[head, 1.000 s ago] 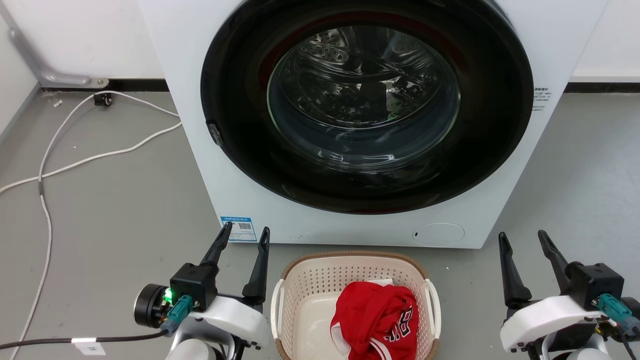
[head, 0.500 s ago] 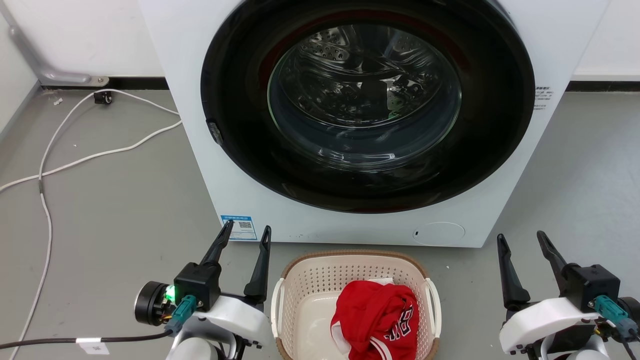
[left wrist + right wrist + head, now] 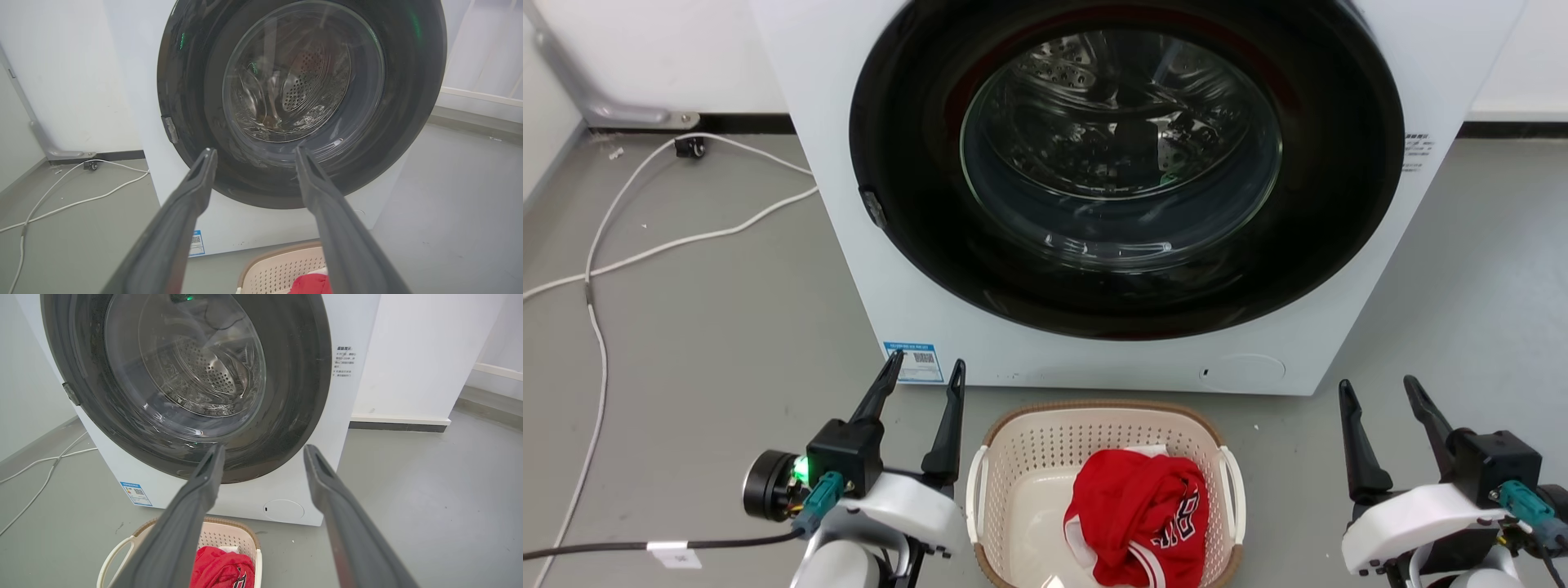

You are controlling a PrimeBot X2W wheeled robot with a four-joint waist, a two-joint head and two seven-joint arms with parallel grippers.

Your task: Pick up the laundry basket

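Now left hand (image 3: 929, 359), right hand (image 3: 1376, 382) wide, flanking laundry basket (image 3: 1054, 445); QR label (image 3: 915, 362) illegible

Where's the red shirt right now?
In the head view, the red shirt lies bunched in the right half of the laundry basket, which sits on the floor just in front of the washer.

QR-code sticker (image 3: 913, 362) on washer (image 3: 1094, 363) front, print illegible, jersey (image 3: 1143, 506) lettering unreadable

The laundry basket (image 3: 1045, 445) is cream, brown-rimmed; the garment (image 3: 1135, 506) red.
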